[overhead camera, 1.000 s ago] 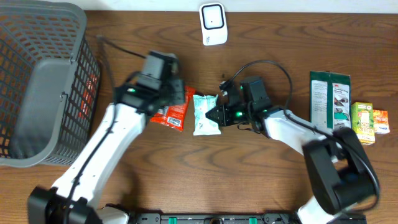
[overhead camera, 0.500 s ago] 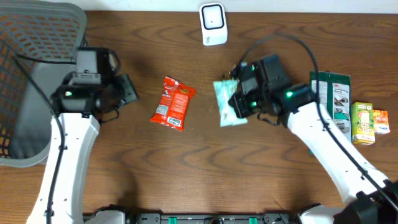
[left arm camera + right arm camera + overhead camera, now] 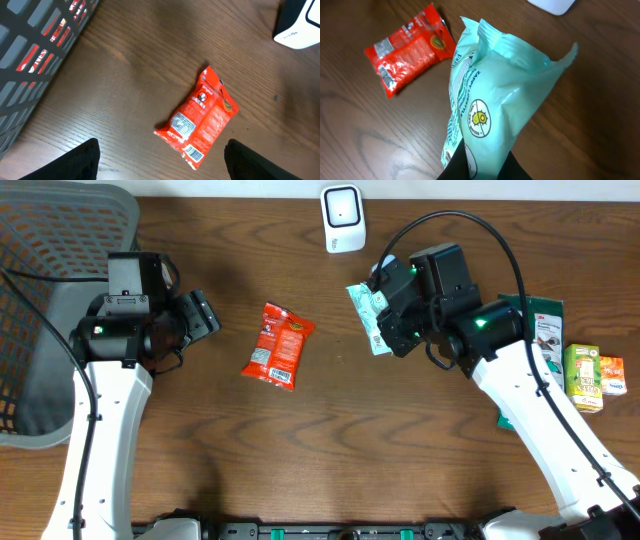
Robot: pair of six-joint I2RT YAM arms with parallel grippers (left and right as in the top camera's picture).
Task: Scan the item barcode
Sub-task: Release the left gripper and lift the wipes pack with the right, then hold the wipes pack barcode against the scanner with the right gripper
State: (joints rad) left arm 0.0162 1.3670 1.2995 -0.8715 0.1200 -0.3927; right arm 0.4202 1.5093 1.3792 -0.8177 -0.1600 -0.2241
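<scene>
teal packet (image 3: 367, 315) is clamped in the right hand (image 3: 479, 162), raised off the desk (image 3: 400, 450) at 5 o'clock from the scanner (image 3: 342, 218). left hand (image 3: 200, 318) is spread wide, nothing held. barcode side should be turned to the scanner window and held steady.

1. Brown wood-grain table (image 3: 330, 450) carries everything
2. Red snack packet (image 3: 277, 346) lies flat near the middle, white label panel facing up
3. White scanner (image 3: 342, 218) sits at the far edge, well apart from the packet
4. Dark mesh basket (image 3: 135, 310) takes up my left end
5. At my right end there is a flat green pack (image 3: 545, 330), with a green carton (image 3: 583, 377) and a small orange box (image 3: 611, 375) just beside it
</scene>
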